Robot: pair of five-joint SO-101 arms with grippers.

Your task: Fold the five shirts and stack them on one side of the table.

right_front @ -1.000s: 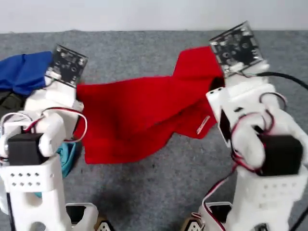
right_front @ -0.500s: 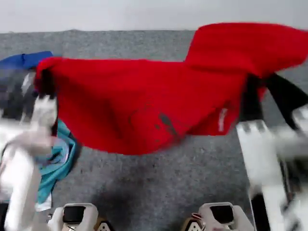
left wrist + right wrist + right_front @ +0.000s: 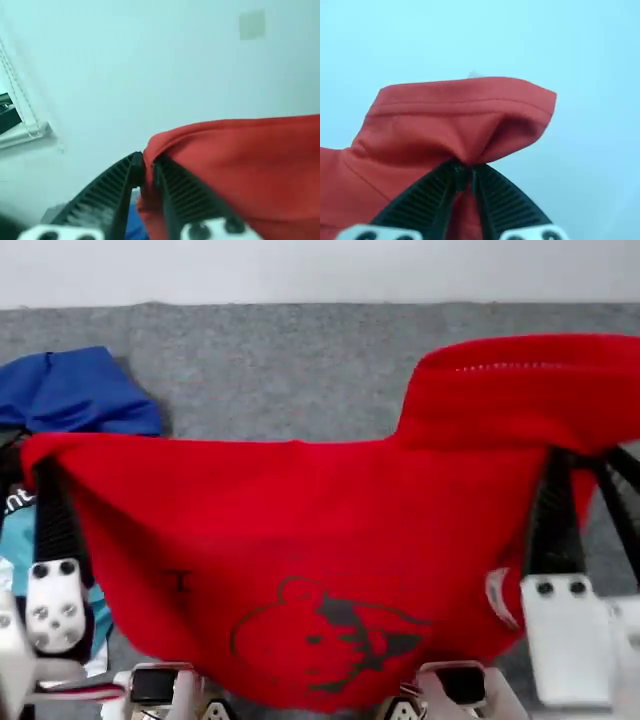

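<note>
A red shirt (image 3: 300, 550) with a dark print hangs spread wide above the table, held up between both arms. My left gripper (image 3: 148, 165) is shut on one upper corner of the red shirt (image 3: 240, 160); in the high view it (image 3: 45, 480) stands at the left. My right gripper (image 3: 465, 172) is shut on the other corner of the red shirt (image 3: 455, 125), at the right in the high view (image 3: 560, 465). A blue shirt (image 3: 75, 390) lies at the back left. A teal shirt (image 3: 15, 570) peeks out beside the left arm.
Grey felt table (image 3: 280, 370) stretches behind the hanging cloth up to a pale wall. A dark garment (image 3: 8, 465) lies between the blue and teal shirts at the left edge. The arm bases (image 3: 160, 685) stand at the front edge.
Both arms have lifted the red shirt off the table and pulled it out wide; it now hangs spread with its print facing the camera.
</note>
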